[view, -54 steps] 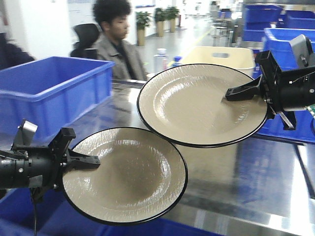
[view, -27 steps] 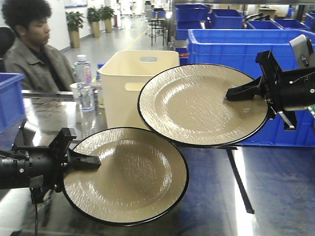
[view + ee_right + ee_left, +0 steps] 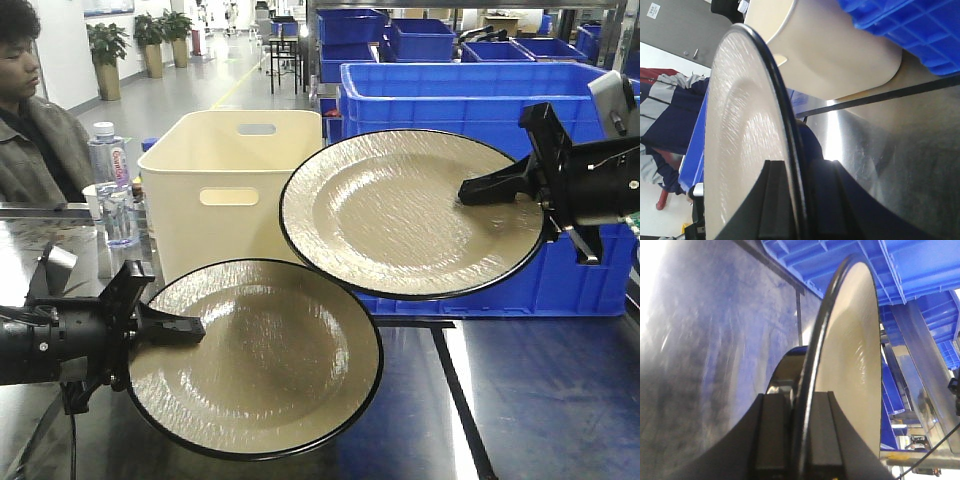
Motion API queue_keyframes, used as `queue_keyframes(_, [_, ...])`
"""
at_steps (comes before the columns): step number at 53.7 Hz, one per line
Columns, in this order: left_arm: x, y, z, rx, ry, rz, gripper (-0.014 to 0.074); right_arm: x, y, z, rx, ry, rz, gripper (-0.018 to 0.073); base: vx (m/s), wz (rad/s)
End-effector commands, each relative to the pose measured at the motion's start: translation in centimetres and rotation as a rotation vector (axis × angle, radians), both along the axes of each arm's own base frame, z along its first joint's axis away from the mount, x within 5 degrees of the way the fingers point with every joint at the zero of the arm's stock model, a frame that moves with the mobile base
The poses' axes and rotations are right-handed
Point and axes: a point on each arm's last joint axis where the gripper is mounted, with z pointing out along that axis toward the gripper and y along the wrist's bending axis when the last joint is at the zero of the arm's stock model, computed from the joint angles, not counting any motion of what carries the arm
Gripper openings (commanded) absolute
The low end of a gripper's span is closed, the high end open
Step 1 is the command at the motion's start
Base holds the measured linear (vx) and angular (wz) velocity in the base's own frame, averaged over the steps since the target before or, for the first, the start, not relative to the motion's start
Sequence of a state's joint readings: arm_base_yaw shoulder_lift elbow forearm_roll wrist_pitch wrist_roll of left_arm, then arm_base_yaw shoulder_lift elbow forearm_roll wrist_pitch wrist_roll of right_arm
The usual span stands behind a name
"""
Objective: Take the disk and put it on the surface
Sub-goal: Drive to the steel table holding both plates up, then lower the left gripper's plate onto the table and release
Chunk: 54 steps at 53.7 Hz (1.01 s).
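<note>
- The left gripper (image 3: 190, 328) is clamped on the left rim of the lower disk (image 3: 260, 360). The wrist view shows one finger on each face of the rim.
- That disk is a beige plate with a thin black edge. It is held over the near left part of the surface (image 3: 545, 400) with its face tilted toward the front camera, not lying flat on the surface.
- The right gripper (image 3: 470, 193) is likewise closed on a plate, pinching the right rim of the upper disk (image 3: 400, 215), which has the same beige face and black edge.
- The upper disk hangs higher and further right. Its lower left edge overlaps the top right of the lower disk in the front view (whether the two touch cannot be told).
- The surface is dark and glossy, and a black tape line (image 3: 462, 410) runs across it from near to far.
- At the far side stands a cream bin (image 3: 225, 190) with cut-out handles. To its right is a blue crate (image 3: 470, 95), with more blue crates stacked behind it.
- Far left, a water bottle (image 3: 108, 160) stands on the table, just beside the bin, and a seated person (image 3: 25, 130) in a grey jacket is next to it at the frame edge.
</note>
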<state>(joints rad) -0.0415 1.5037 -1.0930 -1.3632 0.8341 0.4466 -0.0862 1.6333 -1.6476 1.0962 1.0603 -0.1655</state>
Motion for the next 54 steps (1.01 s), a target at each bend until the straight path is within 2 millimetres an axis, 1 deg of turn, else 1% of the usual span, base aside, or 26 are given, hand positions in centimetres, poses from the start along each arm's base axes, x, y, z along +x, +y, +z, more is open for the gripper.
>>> queue_keyframes(1, [-0.7, -0.4, 3.3, -0.127, -0.061, 0.010, -0.0001, -1.7, 0.2, 4.2, 0.119, -0.124, -0.029, -0.0008, 0.11, -0.09])
queue_keyframes(33, [-0.6, -0.3, 3.3, -0.129, -0.062, 0.014, -0.0001, -1.7, 0.2, 4.2, 0.119, -0.124, -0.029, -0.0008, 0.05, -0.05])
queue_keyframes(44, [0.1, 0.3, 3.2, -0.100, -0.080, 0.120, -0.0001, -1.7, 0.2, 4.2, 0.120, -0.124, -0.030, -0.0008, 0.00, 0.00])
queue_keyframes(54, [0.5, 0.7, 3.1, -0.083, -0.088, 0.173, -0.0001, -1.6, 0.1, 4.2, 0.118, -0.129, -0.040, -0.0008, 0.00, 0.00])
